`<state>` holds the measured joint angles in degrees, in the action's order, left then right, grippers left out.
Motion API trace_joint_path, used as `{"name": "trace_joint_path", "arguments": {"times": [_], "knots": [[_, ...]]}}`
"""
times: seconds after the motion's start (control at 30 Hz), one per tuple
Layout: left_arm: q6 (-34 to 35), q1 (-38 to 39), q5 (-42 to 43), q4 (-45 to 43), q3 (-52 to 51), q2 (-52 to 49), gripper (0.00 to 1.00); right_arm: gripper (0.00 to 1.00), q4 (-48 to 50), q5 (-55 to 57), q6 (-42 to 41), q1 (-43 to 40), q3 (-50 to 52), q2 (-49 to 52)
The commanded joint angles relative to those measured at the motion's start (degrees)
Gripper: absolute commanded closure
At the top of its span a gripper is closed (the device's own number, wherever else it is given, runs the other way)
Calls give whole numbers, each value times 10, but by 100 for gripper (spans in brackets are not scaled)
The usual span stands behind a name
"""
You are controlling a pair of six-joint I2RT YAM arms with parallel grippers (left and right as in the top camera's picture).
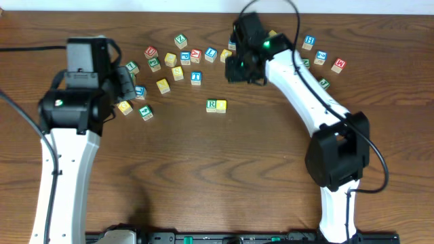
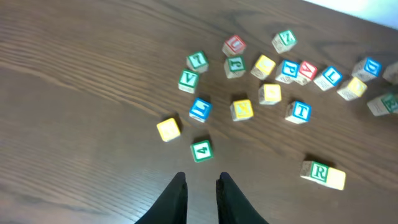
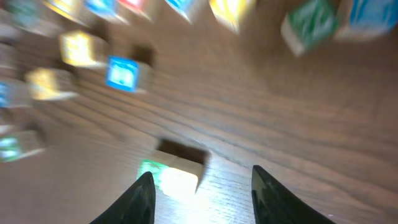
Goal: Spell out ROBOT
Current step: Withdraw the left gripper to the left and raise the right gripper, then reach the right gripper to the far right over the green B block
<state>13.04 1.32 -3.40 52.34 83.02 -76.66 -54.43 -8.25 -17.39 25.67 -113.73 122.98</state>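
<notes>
The R cube (image 1: pixel 211 105), a green letter on a white face, sits just above the middle of the overhead frame, on the brown worktop (image 1: pixel 271 169). A yellow cube (image 1: pixel 222 106) touches its right side, so the two make a short row. In the left wrist view the same pair lies at the lower right, with the R cube (image 2: pixel 318 172) to the left of the yellow cube (image 2: pixel 336 179).

Above and to the left of the pair, apart from it, stands the blue T cube (image 1: pixel 196 77). It is at the lower edge of the scattered cubes (image 1: pixel 178 57) that arc across the upper part of the frame. Several of those show yellow faces, and their other letters are too small to read surely.

The right claw (image 1: pixel 237 71) hangs above and right of the pair. Its wrist view is blurred, but the fingers (image 3: pixel 142 198) stand spread wide with nothing between them.

The left claw (image 1: pixel 130 80) is at the upper left, among the leftmost cubes. Its fingers (image 2: pixel 176 199) are parted by a narrow gap and pinch nothing.
</notes>
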Motion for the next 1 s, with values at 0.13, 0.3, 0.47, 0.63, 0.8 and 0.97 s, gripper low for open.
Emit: {"name": "trace_joint_path", "arguments": {"times": [0.13,0.3,0.47,0.63,0.8,0.97], "knots": [[-7,-38,43,9,18,21,70,50,-24,-7,23,14,-80,-27],[-8,-65,60,59,89,19,70,48,-81,-5,29,17,-140,-26],[-8,-74,60,82,132,19,70,48,-100,6,29,19,-185,-26],[-8,-74,60,99,132,9,70,48,-76,43,-5,18,-187,-26],[-8,-74,60,126,131,-6,70,48,-42,83,-41,17,-186,-16],[-8,-74,60,128,127,-12,60,46,-19,84,-59,18,-186,5]]}}
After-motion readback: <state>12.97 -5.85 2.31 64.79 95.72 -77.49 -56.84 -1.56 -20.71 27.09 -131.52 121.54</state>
